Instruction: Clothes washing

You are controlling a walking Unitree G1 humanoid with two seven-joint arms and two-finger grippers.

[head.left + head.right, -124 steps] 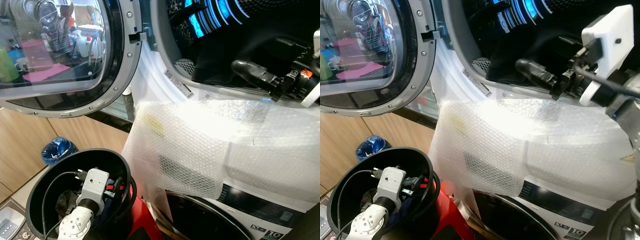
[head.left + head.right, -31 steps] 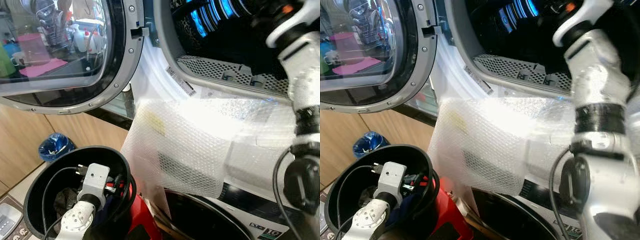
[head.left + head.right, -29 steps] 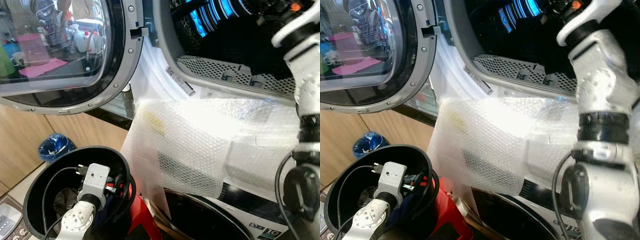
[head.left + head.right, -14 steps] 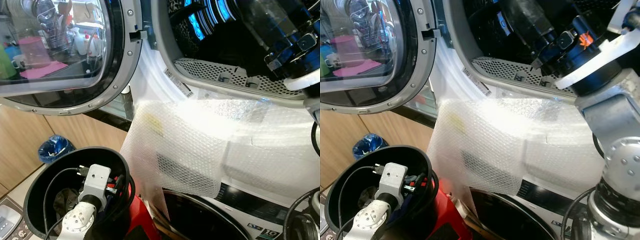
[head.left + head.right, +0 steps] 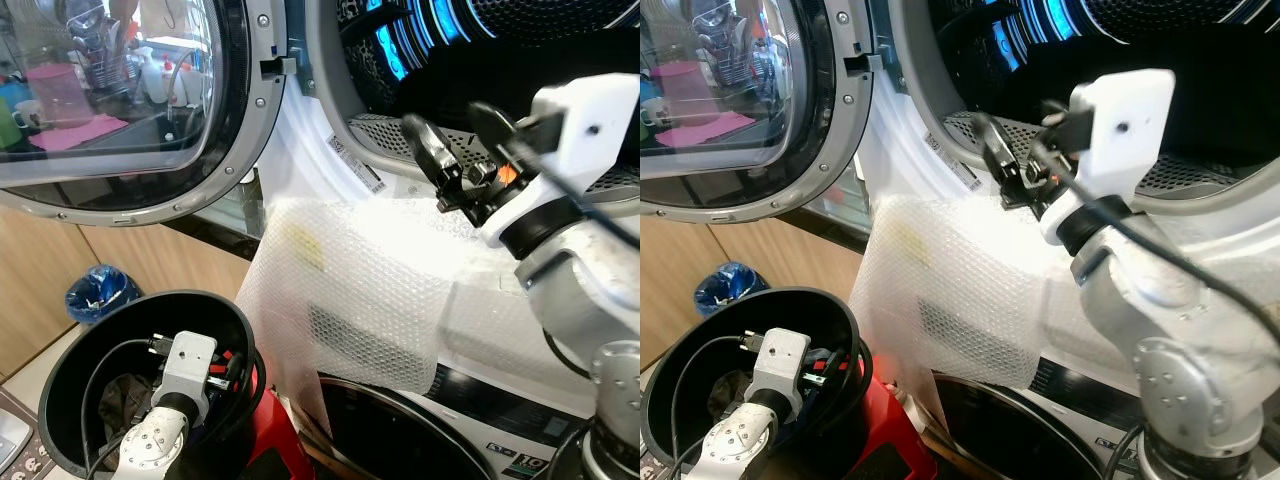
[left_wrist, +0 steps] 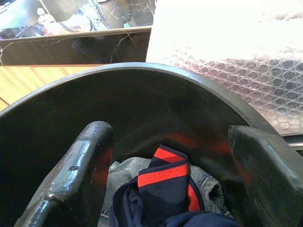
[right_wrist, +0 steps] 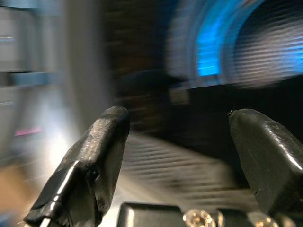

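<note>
1. Left eye view: the right gripper [image 5: 455, 140] hangs at the lower rim of the washing machine drum [image 5: 520, 60], fingers parted and carrying nothing. The round door [image 5: 120, 100] stands swung wide at the drum's left edge. Bubble wrap [image 5: 350, 290] covers the machine front below the opening.
2. Right eye view: the left arm reaches down into the black bucket [image 5: 840, 330], which stands on a red stool [image 5: 885, 430] beside the machine's lower left corner.
3. Left wrist view: the left gripper [image 6: 168, 156] is spread wide inside the bucket, just above the clothes and touching none. A navy garment with red stripes [image 6: 163, 177] lies on top, a grey garment [image 6: 124, 172] under it, both at the bucket's bottom.
4. Right wrist view: blurred; the fingers [image 7: 97, 146] stand apart before the blue-lit drum interior.
5. Assessment: the clothes appear soft, light and limp, and will likely drape and snag. Best hold is judged to be the raised striped fold, pinched deep to gather enough cloth.
</note>
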